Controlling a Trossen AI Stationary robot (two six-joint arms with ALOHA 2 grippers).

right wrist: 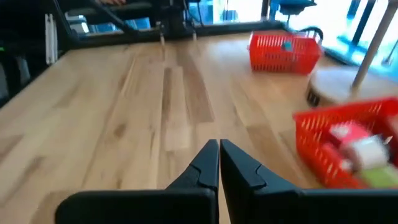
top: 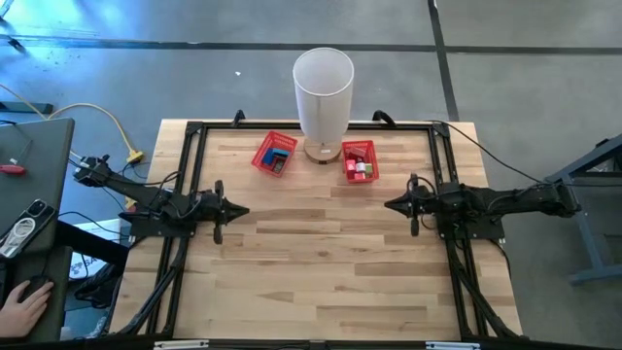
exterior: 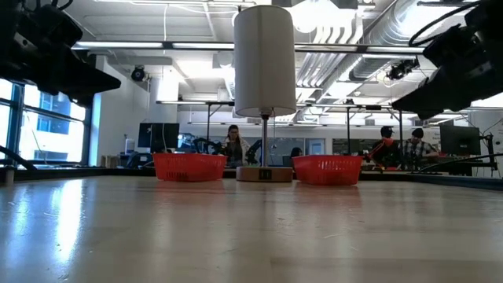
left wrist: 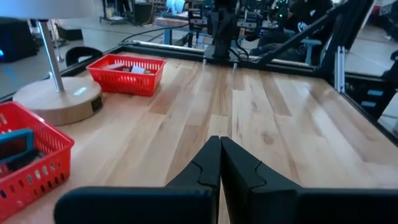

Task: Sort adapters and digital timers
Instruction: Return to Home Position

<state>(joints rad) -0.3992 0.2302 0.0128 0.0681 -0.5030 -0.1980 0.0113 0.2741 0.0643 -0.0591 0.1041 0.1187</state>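
white lamp (top: 323,83) is seen closest under the overhead camera. it is stood at 12 o'clock on the wooden table (top: 321,282), with its round base between the two bins.

left red bin (top: 274,154) is placed at 11 o'clock from table centre, just beside the lamp base. a blue item (top: 280,156) and darker pieces are seen inside; their type can't be resolved.

right red bin (top: 359,160) is placed at 1 o'clock, just beside the base on the other side. adapters (top: 361,168) in pink, white and red are seen piled inside. both bins are sat upright and apart from each other.

left gripper (top: 243,210) is held at 9 o'clock, tips pointed toward 3 o'clock. in its wrist view the fingers (left wrist: 205,168) are pressed together with nothing clamped.

right gripper (top: 389,205) is held at 3 o'clock, tips pointed toward 9 o'clock. its fingers (right wrist: 202,168) are likewise closed on nothing.

both grippers are kept well apart from the bins and from each other. in the low view the arms are seen raised off the wood.

a person's hand (top: 21,301) is seen on a side desk at 8 o'clock, off the table.
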